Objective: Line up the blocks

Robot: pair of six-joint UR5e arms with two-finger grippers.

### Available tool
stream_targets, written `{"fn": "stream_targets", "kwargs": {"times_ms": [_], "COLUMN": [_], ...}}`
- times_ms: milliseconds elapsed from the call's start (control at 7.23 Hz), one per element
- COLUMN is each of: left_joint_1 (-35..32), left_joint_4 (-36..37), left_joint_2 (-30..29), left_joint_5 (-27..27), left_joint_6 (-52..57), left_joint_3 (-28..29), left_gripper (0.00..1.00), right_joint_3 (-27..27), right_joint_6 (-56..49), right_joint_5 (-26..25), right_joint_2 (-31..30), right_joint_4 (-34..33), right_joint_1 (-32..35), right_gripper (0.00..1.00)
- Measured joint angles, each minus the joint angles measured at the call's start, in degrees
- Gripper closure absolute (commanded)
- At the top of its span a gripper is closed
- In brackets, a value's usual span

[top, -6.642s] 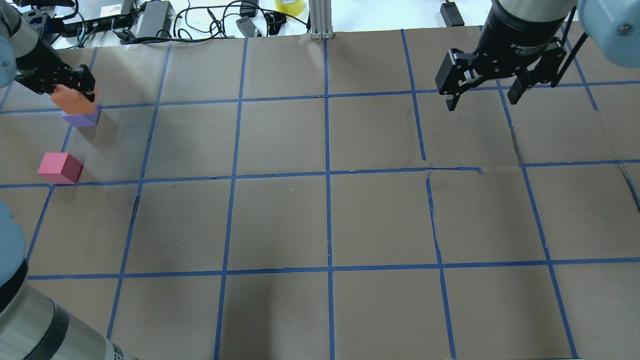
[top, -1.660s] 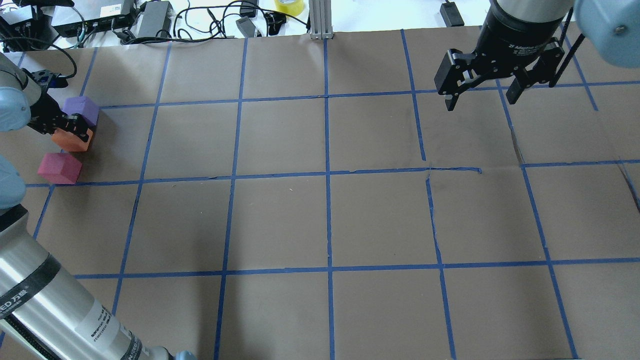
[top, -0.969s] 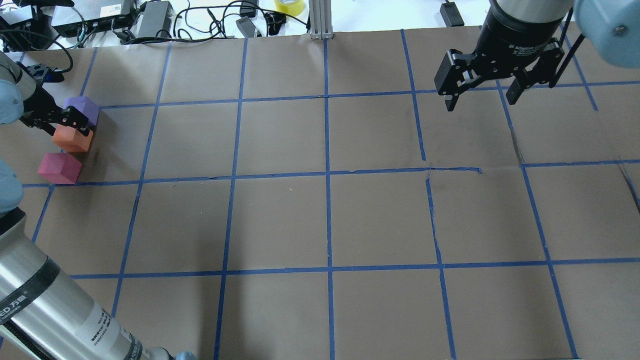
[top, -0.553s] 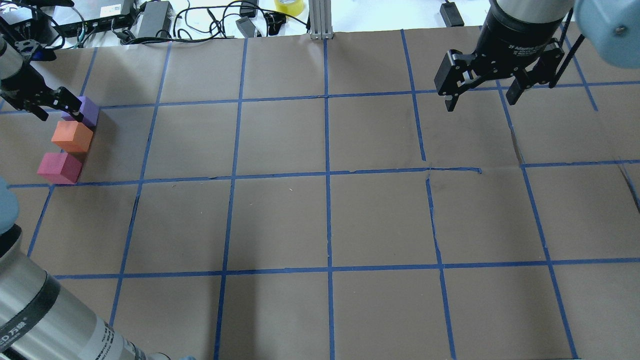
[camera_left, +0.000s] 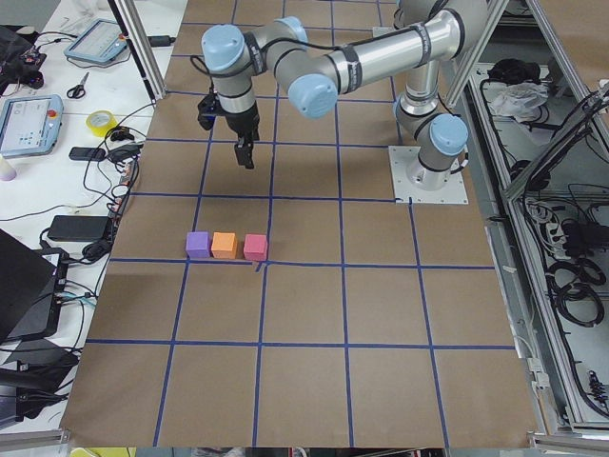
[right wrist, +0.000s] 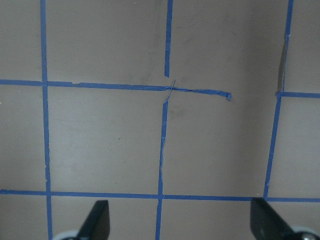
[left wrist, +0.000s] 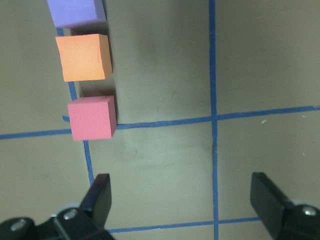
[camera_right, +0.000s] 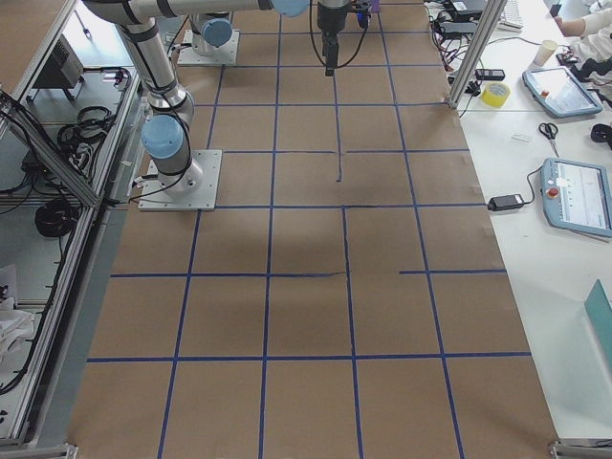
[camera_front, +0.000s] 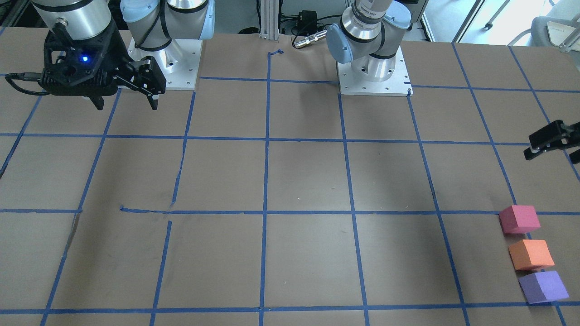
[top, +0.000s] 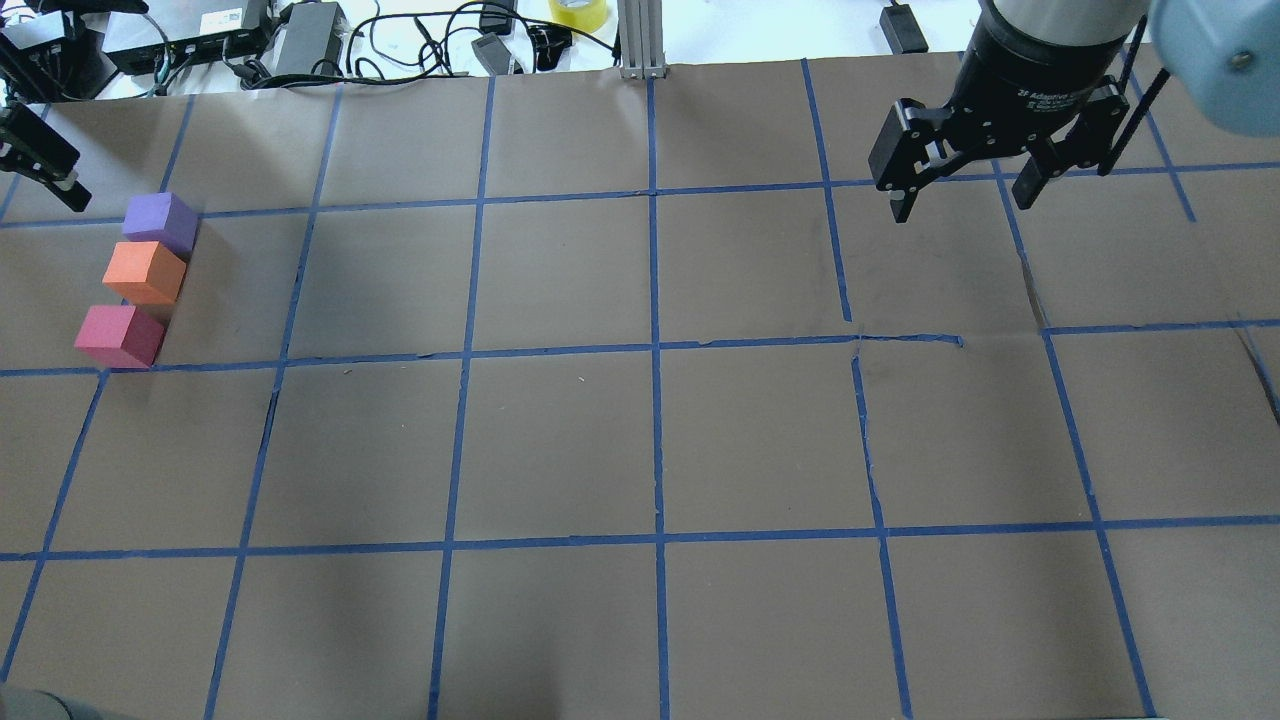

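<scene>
Three cubes stand in a straight row near the table's left edge: purple block (top: 160, 220), orange block (top: 145, 272), reddish-pink block (top: 118, 335). They stand close together, with thin gaps showing in the left wrist view: purple block (left wrist: 76, 12), orange block (left wrist: 83, 56), pink block (left wrist: 93, 124). My left gripper (left wrist: 182, 200) is open and empty, raised and apart from the row; it shows at the frame edge in the overhead view (top: 40, 160). My right gripper (top: 965, 195) is open and empty, hovering at the far right over bare paper.
Brown paper with a blue tape grid (top: 655, 350) covers the table. Cables, power bricks and a yellow tape roll (top: 578, 12) lie along the far edge, beside an aluminium post (top: 640, 40). The arm bases (camera_front: 374, 68) stand at the robot's side.
My left gripper set the orange block down between the purple and pink ones, opened, let go and pulled back up and to the left. The right arm has hardly moved.
</scene>
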Motion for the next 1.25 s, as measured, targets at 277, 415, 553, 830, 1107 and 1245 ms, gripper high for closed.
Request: {"fn": "stream_targets", "kwargs": {"times_ms": [277, 415, 553, 830, 1107, 1245], "left_joint_1": [-4.93, -9.11, -13.39, -20.46, -25.88, -27.94], "left_joint_4": [-2.96, -3.41, -3.41, -2.16, 5.69, 10.23], "left_joint_2": [6.35, 8.15, 9.4, 10.72, 10.82, 10.63], "left_joint_5": [-0.09, -0.09, -0.04, 0.09, 0.04, 0.32], "left_joint_6": [-5.82, -8.24, -11.59, -19.82, -26.19, -28.0], "left_joint_3": [-1.47, -2.74, -4.4, -7.74, -11.91, -13.45], "left_gripper": [0.0, 0.0, 0.0, 0.0, 0.0, 0.0], "right_joint_3": [0.02, 0.02, 0.03, 0.02, 0.01, 0.0], "right_joint_6": [0.05, 0.05, 0.06, 0.04, -0.02, -0.01], "right_joint_5": [0.0, 0.0, 0.0, 0.0, 0.0, 0.0], "right_joint_2": [0.0, 0.0, 0.01, 0.0, 0.01, 0.0], "right_joint_4": [0.0, -0.02, -0.06, -0.08, -0.13, -0.09], "right_joint_1": [0.0, 0.0, 0.0, -0.01, -0.07, -0.08], "right_gripper": [0.0, 0.0, 0.0, 0.0, 0.0, 0.0]}}
